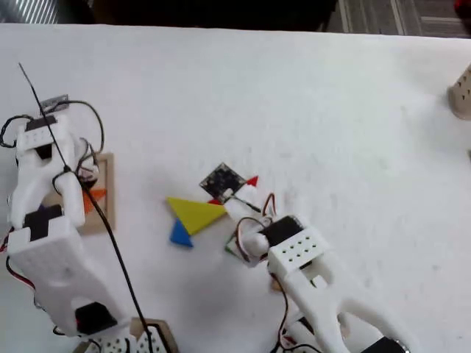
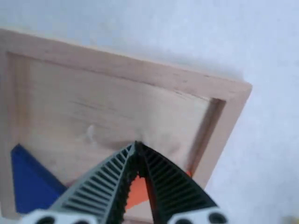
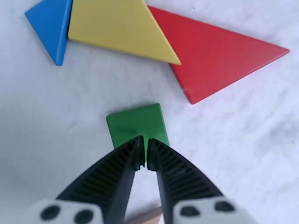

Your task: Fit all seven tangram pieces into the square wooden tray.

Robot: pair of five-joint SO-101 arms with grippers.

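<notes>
Much of the square wooden tray [image 1: 109, 184] lies under the left arm in the high view, where we see little more than one rim and a streak of orange. The left wrist view opens up its floor: a blue piece [image 2: 28, 184], cut off by the frame, lies in one corner, and an orange piece [image 2: 136, 191] is largely covered by the left gripper [image 2: 137, 150]. That gripper hovers over the tray with its fingertips pressed together and grasps nothing that we can see. The other pieces lie on the white table [image 1: 331, 110], well apart from the tray. The yellow triangle [image 3: 117, 23] touches the blue triangle [image 3: 46, 21] on one side and the red triangle [image 3: 219, 51] on the other. The green square [image 3: 135, 123] lies alone, near them. The right gripper [image 3: 144, 149] sits over the green square's near edge, clenched to a thin slit; we cannot tell whether it touches the square. From above, a black board [image 1: 222, 179] on the right arm hides all of the red triangle but a bit on either side, and the arm hides nearly all of the green square. A black cable [image 1: 110, 235] crosses the tray's side, and a wooden block [image 1: 163, 334] is cut off at the table's near edge.
</notes>
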